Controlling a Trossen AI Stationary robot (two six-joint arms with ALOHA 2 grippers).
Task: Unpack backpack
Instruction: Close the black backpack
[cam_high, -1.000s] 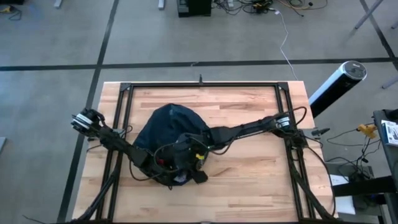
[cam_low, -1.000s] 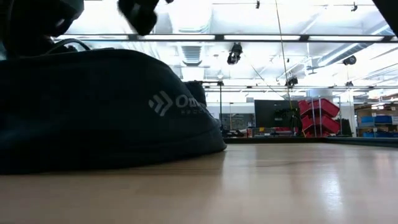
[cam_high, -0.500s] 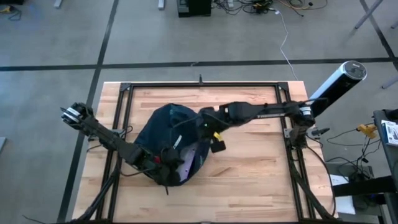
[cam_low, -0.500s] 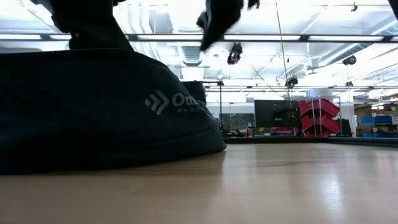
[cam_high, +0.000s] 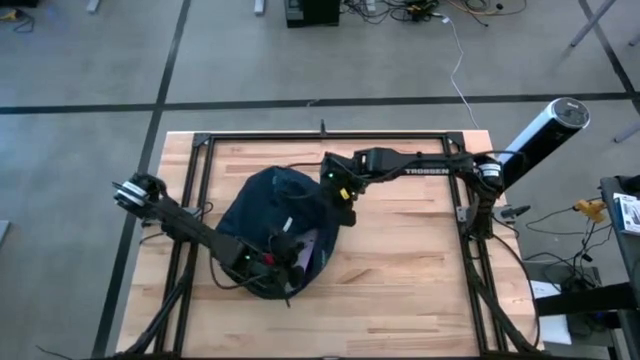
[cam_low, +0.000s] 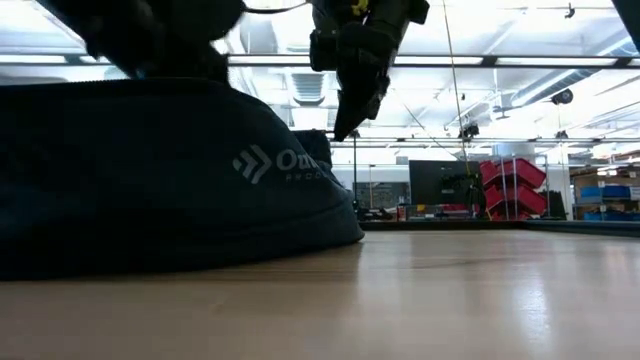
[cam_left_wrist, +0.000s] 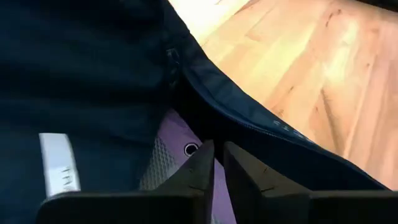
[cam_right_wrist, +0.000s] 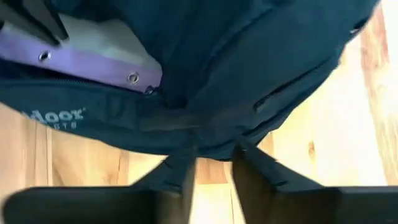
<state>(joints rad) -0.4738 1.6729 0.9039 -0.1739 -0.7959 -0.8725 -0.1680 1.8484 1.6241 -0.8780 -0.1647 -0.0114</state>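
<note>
Softly rounded navy fabric backpack (cam_high: 268, 215); left pincer (cam_left_wrist: 216, 163) barely parted, right pincer (cam_right_wrist: 214, 163) spread.

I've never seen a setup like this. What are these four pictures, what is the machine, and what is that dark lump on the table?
The machine is two dark robot arms mounted at a wooden table. Each ends in a two-finger gripper. One picture looks straight down on the whole table. One looks level across the tabletop into the room behind. The other two come from small cameras on each arm's wrist, looking out past that arm's own fingers.

The dark lump is a navy fabric backpack, lying unzipped. Inside shows a pouch with a purple edge.

The left gripper points into the opening, its fingers only slightly apart, just above the pouch. The right gripper sits at the bag's far edge with its fingers apart. I see neither one holding anything.
</note>
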